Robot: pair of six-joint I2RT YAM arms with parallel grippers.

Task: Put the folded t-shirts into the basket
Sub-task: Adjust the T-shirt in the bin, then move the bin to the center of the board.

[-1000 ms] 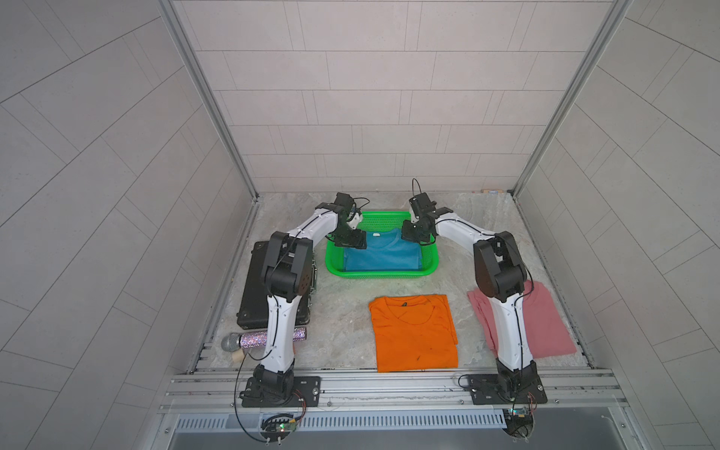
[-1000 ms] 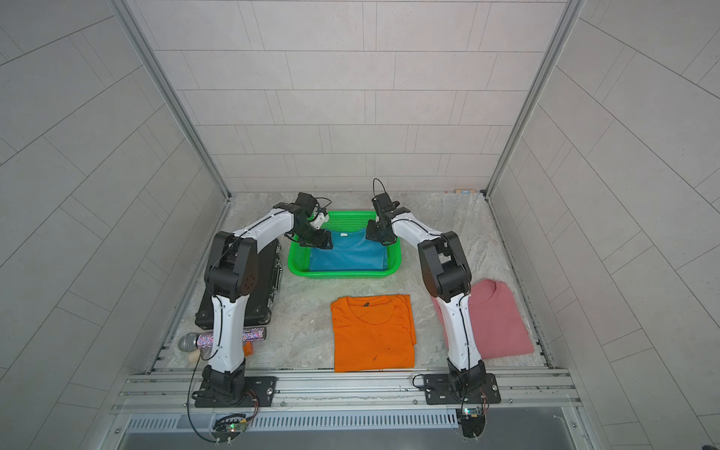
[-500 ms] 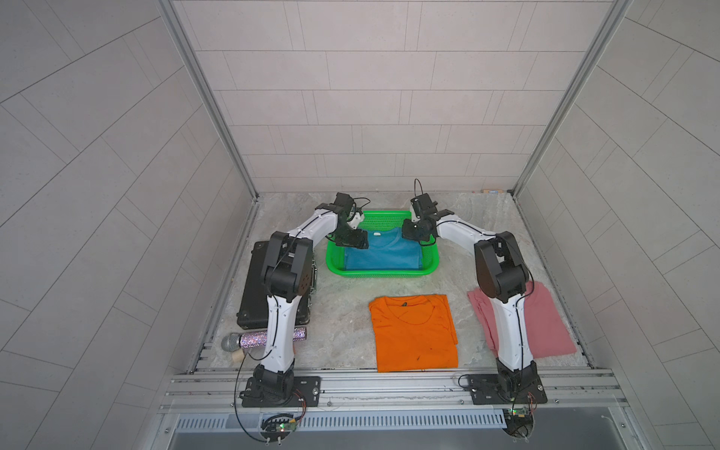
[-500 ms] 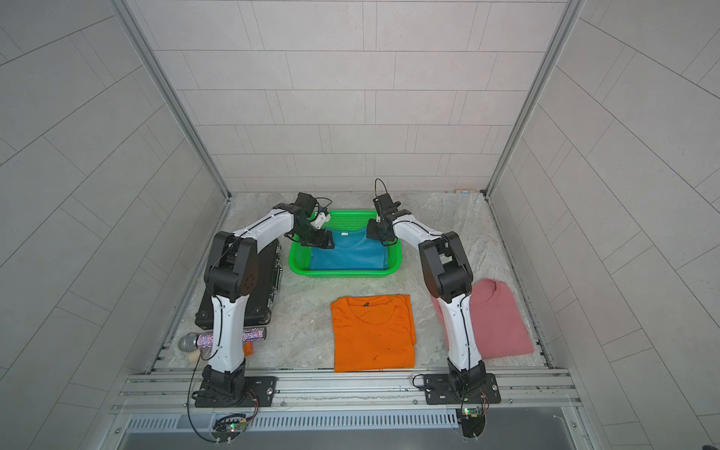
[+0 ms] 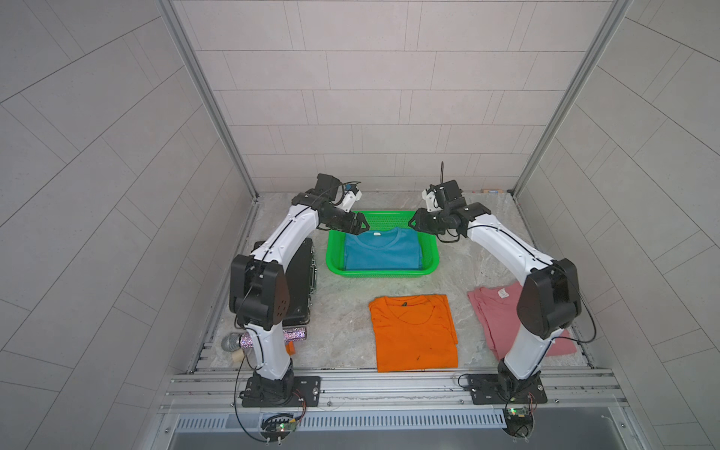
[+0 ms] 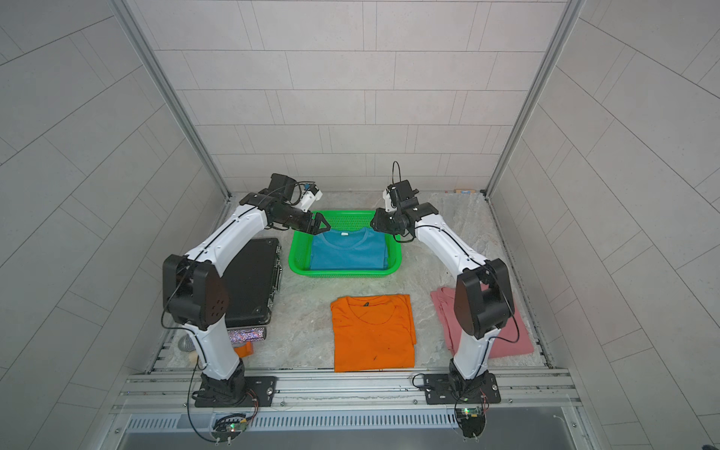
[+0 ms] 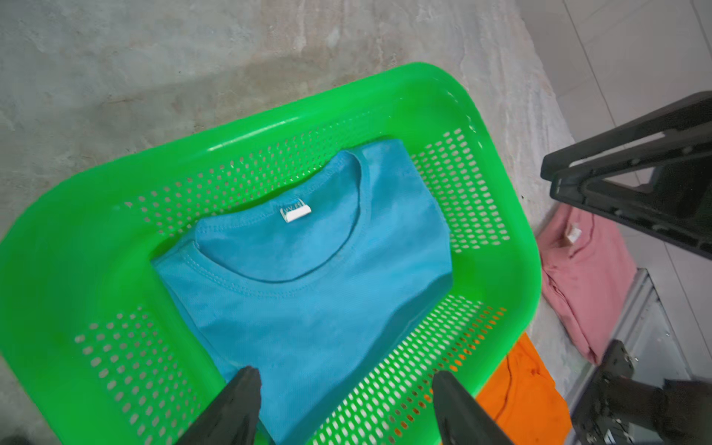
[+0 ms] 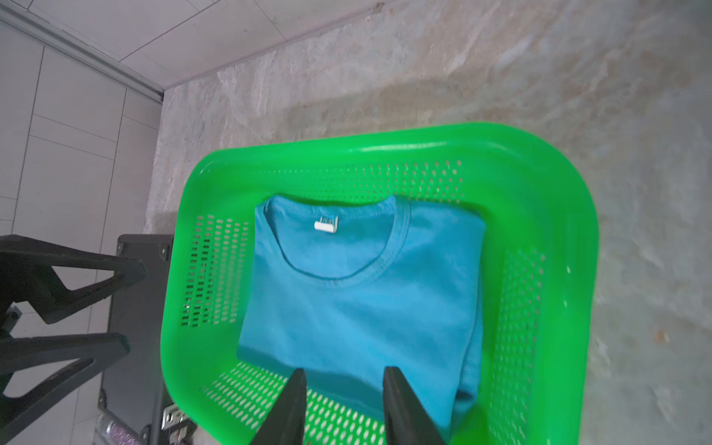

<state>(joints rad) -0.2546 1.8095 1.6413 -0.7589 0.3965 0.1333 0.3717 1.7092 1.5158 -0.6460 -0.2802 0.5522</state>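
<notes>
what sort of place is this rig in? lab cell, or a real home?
Most likely a purpose-built robot test booth, not a home: left arm and right arm bolted to an aluminium rail, tiled walls boxing in a small stone-look tabletop, and a green basket staged as a prop.

The basket (image 5: 382,271) is bright green, dotted with small holes; the blue t-shirt (image 5: 380,253) is a sky shade with a white label (image 7: 296,213). The orange t-shirt (image 5: 413,335) is bright, the pink t-shirt (image 5: 491,311) dusty, the case (image 6: 249,280) black, and the microphone handle (image 5: 294,334) seems glittery.
</notes>
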